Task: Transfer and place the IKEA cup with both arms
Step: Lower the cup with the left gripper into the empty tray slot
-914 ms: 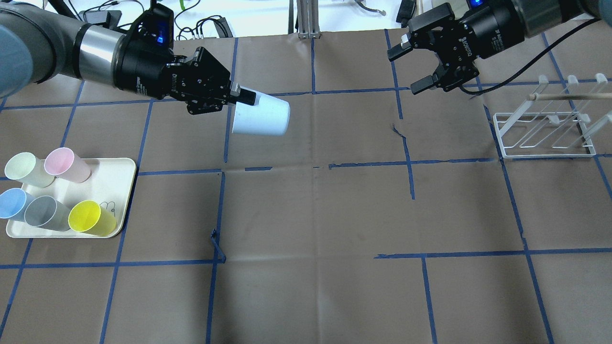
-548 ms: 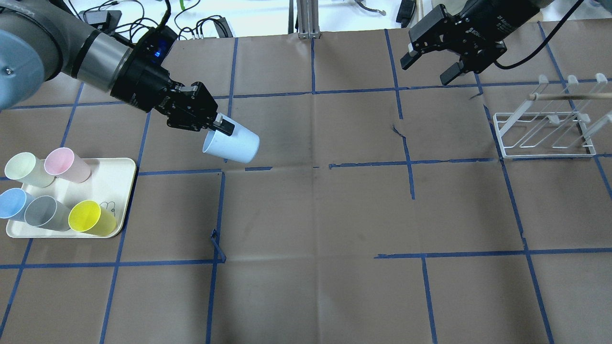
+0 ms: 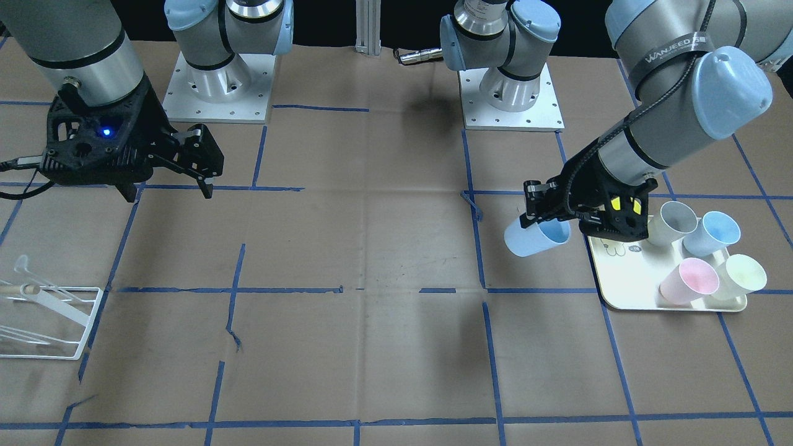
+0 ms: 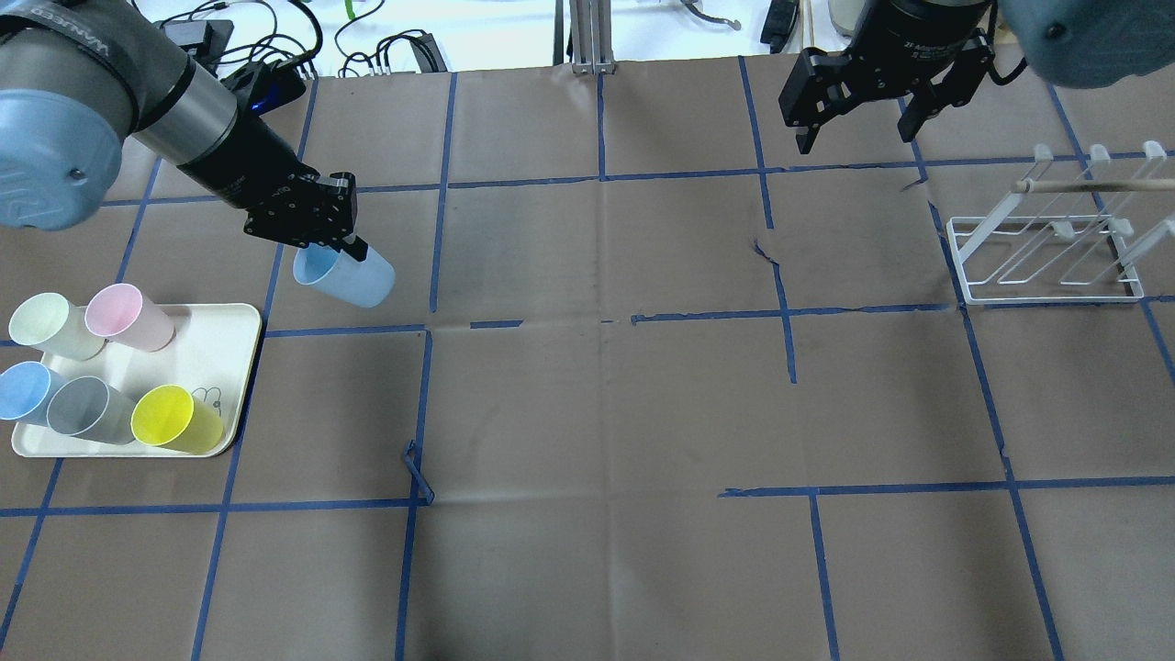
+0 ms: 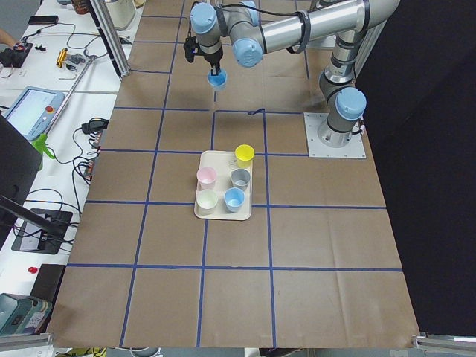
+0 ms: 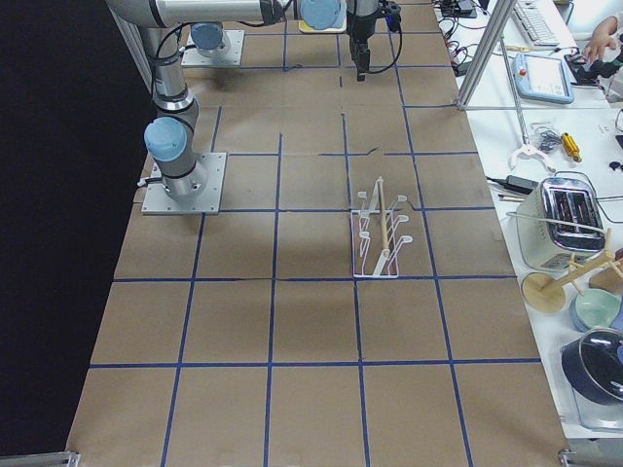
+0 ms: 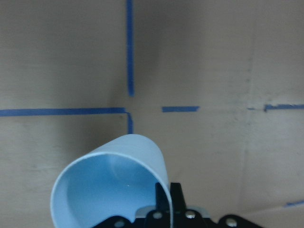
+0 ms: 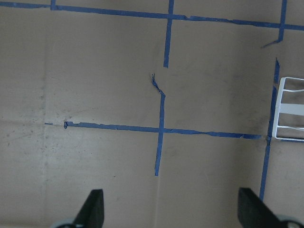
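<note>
1. Across the whole workspace you have a flat table (image 4: 597, 413) covered in brown paper, marked into squares with blue tape.
2. On your overhead view's left you see the left arm (image 4: 165, 92), a silver-grey tube with light-blue joint caps, reaching out toward the tray's far corner.
3. You will find the right arm (image 3: 80, 56), of the same make, raised over the far right part of the table.
4. White wire rack (image 4: 1056, 299) with a wooden dowel laid across it: you see it standing on the paper near the right arm, well apart from the cups.
5. Cream rectangular plastic tray (image 4: 220, 349): it lies on the robot's left and holds five upright tumblers, namely pale green (image 4: 50, 323), pink (image 4: 124, 315), sky-blue (image 4: 23, 390), grey (image 4: 83, 408) and yellow (image 4: 170, 418).
6. Black two-finger right gripper (image 4: 860, 138): you see its fingers spread wide with only bare paper below.
7. Black two-finger left gripper (image 4: 353, 248): it pinches the cup's rim, one finger inside and one outside.
8. IKEA cup (image 4: 353, 278), a small pale-blue tapered plastic tumbler with a mid-blue inside: it is tilted with its mouth turned toward the tray, just beside the tray's far corner. You can tell that it does not touch the paper.
</note>
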